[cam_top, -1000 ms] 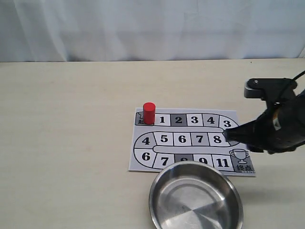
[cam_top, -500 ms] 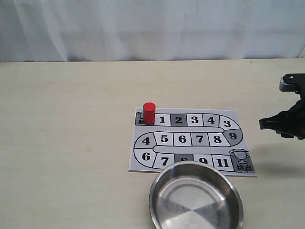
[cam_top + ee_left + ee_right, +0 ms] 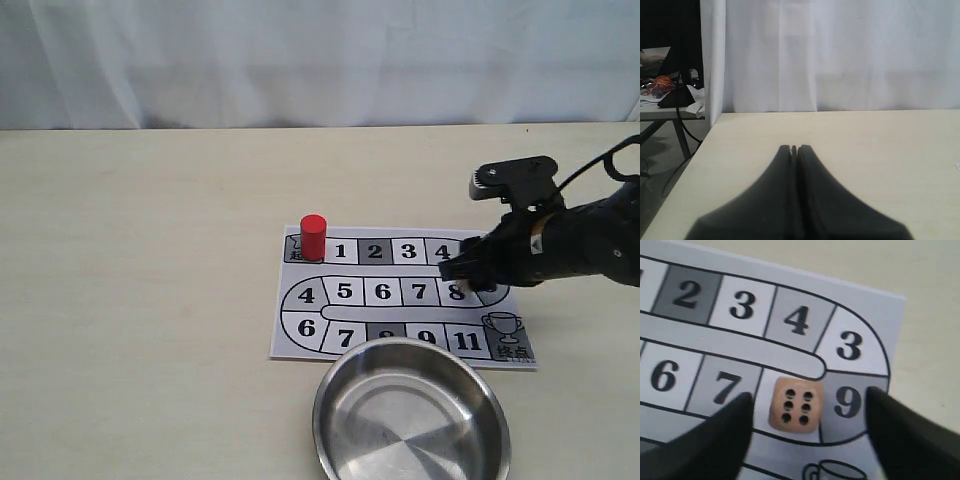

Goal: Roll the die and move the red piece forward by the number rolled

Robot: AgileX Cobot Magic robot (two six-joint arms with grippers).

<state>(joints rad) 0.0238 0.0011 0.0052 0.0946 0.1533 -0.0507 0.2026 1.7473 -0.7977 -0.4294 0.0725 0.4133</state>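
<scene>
**Die in mid-air, six-up, between spread jaws; red piece waits at the start**

The die [image 3: 795,406] is in the air over the game board [image 3: 382,292], above the square marked 8 in the middle row, just beside the grey 9 at the bend of the track. Its top face shows six black dots. The right gripper [image 3: 807,399] hangs low over it with its jaws spread, one finger on each side of the cube. Neither finger touches the wood, so nothing is held. That straddling stance suits a pinch across two opposite faces. From this moment alone I cannot tell whether the jaws are about to close on the die or are leaving it.

The red piece [image 3: 313,237] stands upright on the start square at the board's far left corner, well apart from the die and the arm. By my reading, the move forward is not yet made.

A steel bowl [image 3: 410,420] sits empty at the near edge, overlapping the board's bottom row. It is probably there to keep a rolled die from escaping.

The left gripper [image 3: 794,148] has its jaws pressed together on nothing and hovers over bare counter [image 3: 150,300], out of the way.
</scene>
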